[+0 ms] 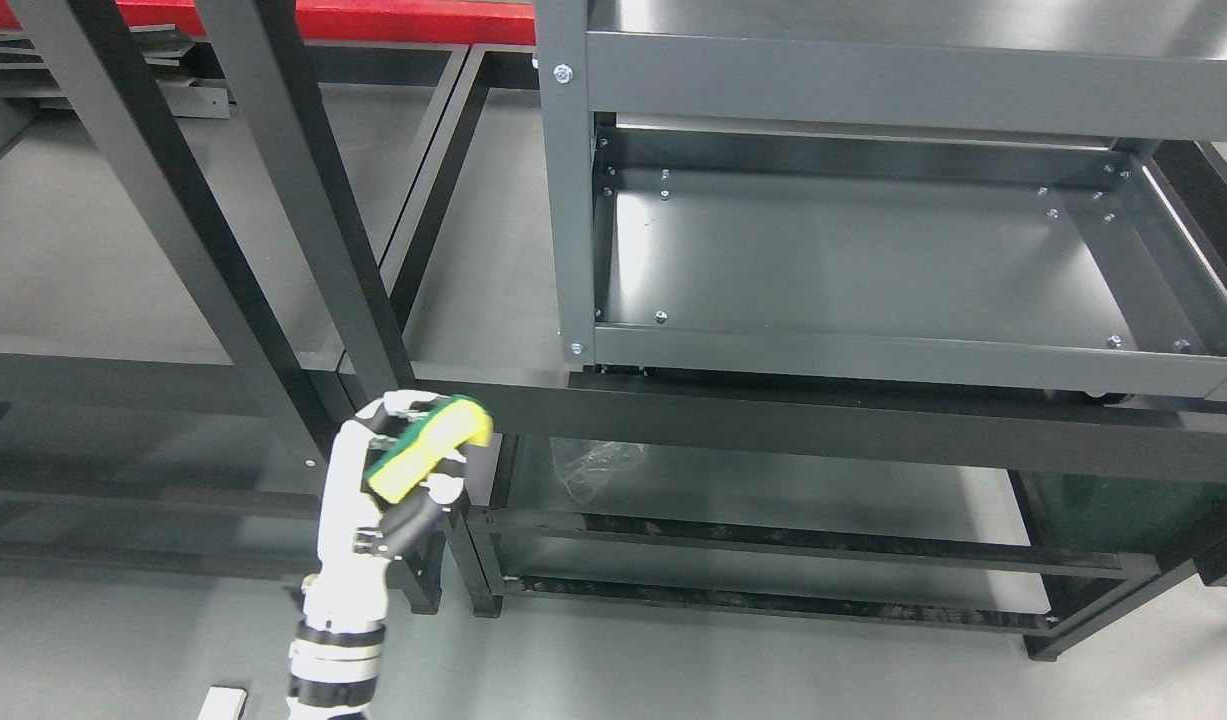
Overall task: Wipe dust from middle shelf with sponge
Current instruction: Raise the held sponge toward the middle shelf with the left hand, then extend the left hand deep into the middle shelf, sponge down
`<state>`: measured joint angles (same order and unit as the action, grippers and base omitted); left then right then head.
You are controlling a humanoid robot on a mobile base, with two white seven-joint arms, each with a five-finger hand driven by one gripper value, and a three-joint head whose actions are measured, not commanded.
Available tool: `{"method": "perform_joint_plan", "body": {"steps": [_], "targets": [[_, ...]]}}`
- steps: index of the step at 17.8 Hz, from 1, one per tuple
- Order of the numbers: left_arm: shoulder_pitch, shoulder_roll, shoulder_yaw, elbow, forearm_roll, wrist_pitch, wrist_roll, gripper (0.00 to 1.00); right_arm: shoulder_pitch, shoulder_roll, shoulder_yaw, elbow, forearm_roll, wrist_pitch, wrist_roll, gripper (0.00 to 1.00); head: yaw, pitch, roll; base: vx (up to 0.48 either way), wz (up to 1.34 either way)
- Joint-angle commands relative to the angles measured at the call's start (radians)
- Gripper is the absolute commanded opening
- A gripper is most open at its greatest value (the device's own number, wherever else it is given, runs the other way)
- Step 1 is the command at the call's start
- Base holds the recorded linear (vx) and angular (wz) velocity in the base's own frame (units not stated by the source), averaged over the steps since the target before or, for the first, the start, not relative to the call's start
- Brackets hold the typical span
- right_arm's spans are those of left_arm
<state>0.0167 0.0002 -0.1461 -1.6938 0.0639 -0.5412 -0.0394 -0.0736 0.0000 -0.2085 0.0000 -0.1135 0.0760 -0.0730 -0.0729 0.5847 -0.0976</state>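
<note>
The left hand [398, 470] comes in from the lower left of the head view, and its fingers are curled tight around a sponge [431, 447]; the sponge is yellow with a green scouring layer, and it lies slanted in the palm, with its upper end near the dark horizontal beam [823, 420] that crosses the picture. The right hand is not in the view.

The grey metal shelf unit [573, 200] stands to the upper right, well apart from the hand; the tray that shows most clearly is the shelf [853, 260] with a flat grey floor and small screws along its rim, and I take it as the one to be wiped, though the pictures do not prove which level is the middle one. Its surface looks plain and bare; I cannot tell if dust lies on it.

In my judgement the task is only at its first part; the sponge is already grasped, but it touches no shelf; the reach to the shelf and all of the wiping are left to do. A crumpled clear plastic bag [598, 465] lies below the beam, near the hand.
</note>
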Motion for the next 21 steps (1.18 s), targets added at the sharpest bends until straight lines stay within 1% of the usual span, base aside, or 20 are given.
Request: {"method": "perform_joint_plan", "body": {"steps": [1,4,5,7,10,12,15,19,21], "targets": [[-0.099,0.017,-0.237,0.023,-0.111,0.036,-0.010,0.00,0.000,-0.017,0.000,-0.017,0.000,0.001,-0.001,1.00,0.0000,0.000,0.000,0.000,0.00],[-0.223,0.017,-0.367,0.025,-0.157,0.165,-0.013,0.00,0.000,-0.017,0.000,-0.017,0.000,0.001,-0.001,1.00,0.0000,0.000,0.000,0.000,0.00],[-0.277,0.017,-0.416,0.034,-0.177,0.187,-0.014,0.00,0.000,-0.017,0.001,-0.017,0.000,0.001,-0.001,1.00,0.0000,0.000,0.000,0.000,0.00],[-0.396,0.017,-0.521,0.075,-0.222,0.208,-0.033,0.00,0.000,-0.017,0.000,-0.017,0.000,0.001,-0.001,1.00,0.0000,0.000,0.000,0.000,0.00],[-0.570,0.017,-0.631,0.132,-0.272,0.240,-0.088,0.00,0.000,-0.017,0.000,-0.017,0.000,0.001,-0.001,1.00,0.0000,0.000,0.000,0.000,0.00],[-0.764,0.017,-0.726,0.196,-0.273,0.242,-0.112,0.00,0.000,-0.017,0.000,-0.017,0.000,0.001,-0.001,1.00,0.0000,0.000,0.000,0.000,0.00],[-1.031,0.017,-0.783,0.310,-0.274,0.242,-0.134,0.00,0.000,-0.017,0.000,-0.017,0.000,0.001,-0.001,1.00,0.0000,0.000,0.000,0.000,0.00],[-1.315,0.017,-0.857,0.407,-0.289,0.242,-0.186,0.00,0.000,-0.017,0.000,-0.017,0.000,0.001,-0.001,1.00,0.0000,0.000,0.000,0.000,0.00],[-1.467,0.017,-0.874,0.454,-0.389,0.242,-0.215,0.00,0.000,-0.017,0.000,-0.017,0.000,0.001,-0.001,1.00,0.0000,0.000,0.000,0.000,0.00]]}}
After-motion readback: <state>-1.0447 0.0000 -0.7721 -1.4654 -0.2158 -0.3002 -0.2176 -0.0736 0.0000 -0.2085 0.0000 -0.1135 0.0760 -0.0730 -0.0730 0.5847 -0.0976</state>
